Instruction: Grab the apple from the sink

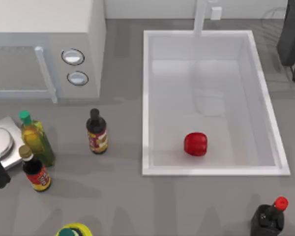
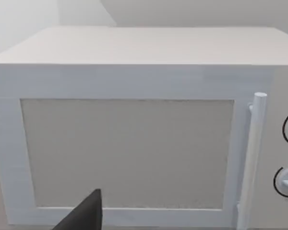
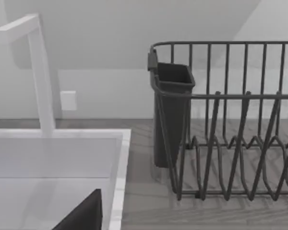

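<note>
A grey kitchen counter (image 1: 128,196) runs below a pale wall, with a white sink (image 1: 146,98) set into its right half and a white microwave (image 1: 44,44) with two round knobs at the far left. The apple (image 1: 195,144), glossy and solid red, rests on the sink's pale grey floor close to the near wall, roughly midway along it and touching nothing else. A white faucet (image 1: 200,17) rises from the far rim.

Around the counter stand a dark sauce bottle (image 1: 96,132) just left of the sink, a green-capped oil bottle (image 1: 35,137) and a second sauce bottle (image 1: 35,169) at the left edge beside a kitchen scale (image 1: 5,140), and a red-capped dark bottle (image 1: 270,216) at the near right. A dark wire dish rack (image 3: 230,143) with a cutlery holder stands right of the sink.

Neither arm has reached the basin. The left gripper (image 2: 84,215) faces the microwave door from the counter's left, the right gripper (image 3: 84,213) faces the sink's far corner and the rack; whether either is released or clenched cannot be told, since a single dark finger shows in each wrist view.

The apple looks light, hard and slick, so it may well roll or squirt free under a glancing pinch. A descent from above, closing across its widest middle, seems the surest hold, and the near wall leaves little room on that side.
</note>
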